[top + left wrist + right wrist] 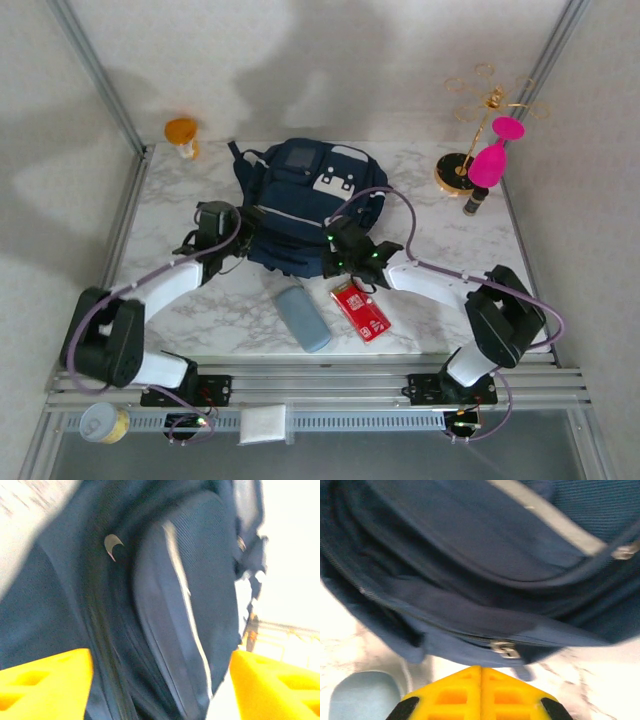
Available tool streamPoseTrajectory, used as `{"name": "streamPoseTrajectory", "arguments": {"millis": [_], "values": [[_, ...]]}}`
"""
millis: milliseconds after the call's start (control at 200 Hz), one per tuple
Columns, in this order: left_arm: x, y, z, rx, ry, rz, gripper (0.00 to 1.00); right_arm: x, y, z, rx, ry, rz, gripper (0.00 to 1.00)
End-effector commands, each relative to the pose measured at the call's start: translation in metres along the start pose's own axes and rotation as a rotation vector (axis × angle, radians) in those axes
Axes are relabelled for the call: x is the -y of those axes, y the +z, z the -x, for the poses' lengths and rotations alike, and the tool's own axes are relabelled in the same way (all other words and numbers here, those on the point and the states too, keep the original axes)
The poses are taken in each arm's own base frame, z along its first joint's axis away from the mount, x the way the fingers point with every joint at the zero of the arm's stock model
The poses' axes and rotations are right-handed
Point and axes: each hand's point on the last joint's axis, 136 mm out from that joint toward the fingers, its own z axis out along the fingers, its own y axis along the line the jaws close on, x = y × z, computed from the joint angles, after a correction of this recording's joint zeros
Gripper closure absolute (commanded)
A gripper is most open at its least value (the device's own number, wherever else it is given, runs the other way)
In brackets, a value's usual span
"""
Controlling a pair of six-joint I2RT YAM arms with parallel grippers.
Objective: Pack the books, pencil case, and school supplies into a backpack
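Two items lie loose on the counter (170,200) just in front of the navy backpack (305,200): the grey-blue pencil case (303,318) and a red packet (360,310), its white marks unreadable. Left claw (161,680) gapes wide at the backpack's side; right claw (481,680) is pinched closed beside a zipper pull (505,649). A gold stand (452,175) occupies the far right corner.

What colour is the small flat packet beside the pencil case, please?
Red with white marks; the packet shows best in the top external view.

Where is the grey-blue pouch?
Top view: the soft grey-blue pouch lies on the marble table below the navy fabric backpack, left of the flat red packet.
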Motion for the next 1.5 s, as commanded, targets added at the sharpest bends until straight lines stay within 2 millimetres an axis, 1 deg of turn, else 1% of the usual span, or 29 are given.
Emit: {"name": "streamPoseTrajectory", "arguments": {"millis": [0,90,125,180,260,295,335,370,426,491,531,541,556,601,631,696,731,786,836,951,1081,1181,1297,1362,1442,1497], "values": [[-0.009,-0.018,-0.02,0.042,-0.064,0.007,0.23,0.0,0.001,0.003,0.012,-0.006,-0.003,1.0],[-0.013,-0.02,-0.038,0.015,-0.1,0.005,0.21,0.005,-0.005,-0.002,0.019,0.013,0.02,1.0],[-0.011,-0.018,-0.046,0.004,-0.107,0.004,0.21,0.009,-0.007,-0.005,0.013,0.036,0.042,1.0],[-0.007,-0.015,-0.059,-0.018,-0.121,0.001,0.23,0.012,-0.008,-0.01,0.005,0.053,0.085,0.87],[0.004,-0.008,-0.077,-0.052,-0.149,-0.025,0.27,0.006,-0.008,-0.017,0.012,-0.012,0.149,0.83],[0.006,-0.004,-0.082,-0.057,-0.153,-0.02,0.29,0.002,-0.007,-0.022,0.015,-0.046,0.189,0.78],[0.01,0.002,-0.086,-0.058,-0.151,-0.013,0.32,0.004,-0.007,-0.024,0.027,-0.06,0.204,0.73],[0.008,0.007,-0.091,-0.053,-0.14,0.013,0.33,0.008,-0.007,-0.021,0.038,-0.049,0.206,0.71],[-0.003,0.016,-0.096,-0.046,-0.138,0.074,0.38,0.012,-0.009,-0.016,0.057,-0.033,0.217,0.64],[-0.013,0.025,-0.1,-0.051,-0.166,0.092,0.42,0.018,-0.012,-0.01,0.094,-0.022,0.216,0.58],[-0.013,0.029,-0.098,-0.042,-0.183,0.075,0.46,0.019,-0.012,-0.01,0.108,-0.025,0.227,0.55],[-0.013,0.029,-0.098,-0.04,-0.184,0.071,0.47,0.026,-0.011,-0.007,0.114,-0.011,0.215,0.55],[-0.013,0.031,-0.097,-0.037,-0.185,0.07,0.48,0.032,-0.01,-0.008,0.112,-0.003,0.207,0.54],[-0.012,0.035,-0.096,-0.033,-0.172,0.078,0.55,0.037,-0.004,-0.012,0.096,0.008,0.217,0.52],[-0.011,0.038,-0.096,-0.031,-0.155,0.089,0.59,0.035,-0.002,-0.012,0.09,0.002,0.247,0.5],[-0.013,0.04,-0.094,-0.021,-0.129,0.12,0.69,0.023,0.0,-0.016,0.095,-0.037,0.34,0.45],[-0.013,0.041,-0.094,-0.018,-0.126,0.12,0.73,0.023,0.003,-0.017,0.107,-0.041,0.349,0.42],[-0.015,0.041,-0.093,-0.019,-0.135,0.114,0.78,0.026,0.008,-0.018,0.113,-0.044,0.335,0.4],[-0.016,0.042,-0.092,-0.021,-0.136,0.11,0.82,0.027,0.011,-0.018,0.118,-0.049,0.33,0.39],[-0.019,0.043,-0.092,-0.026,-0.133,0.117,0.87,0.023,0.013,-0.019,0.147,-0.067,0.363,0.39],[-0.019,0.044,-0.093,-0.032,-0.131,0.116,0.89,0.037,0.025,-0.021,0.152,-0.074,0.285,0.37],[-0.019,0.046,-0.094,-0.034,-0.132,0.118,0.9,0.031,0.034,-0.027,0.12,-0.084,0.326,0.39],[-0.018,0.048,-0.095,-0.038,-0.125,0.121,0.92,0.025,0.039,-0.028,0.131,-0.095,0.354,0.4],[-0.02,0.049,-0.095,-0.038,-0.121,0.127,0.93,0.023,0.038,-0.024,0.144,-0.098,0.36,0.5],[-0.024,0.05,-0.096,-0.039,-0.116,0.14,0.96,0.021,0.034,-0.021,0.16,-0.102,0.365,0.55],[-0.024,0.05,-0.095,-0.038,-0.115,0.141,0.98,0.021,0.03,-0.019,0.173,-0.103,0.359,0.62]]}}
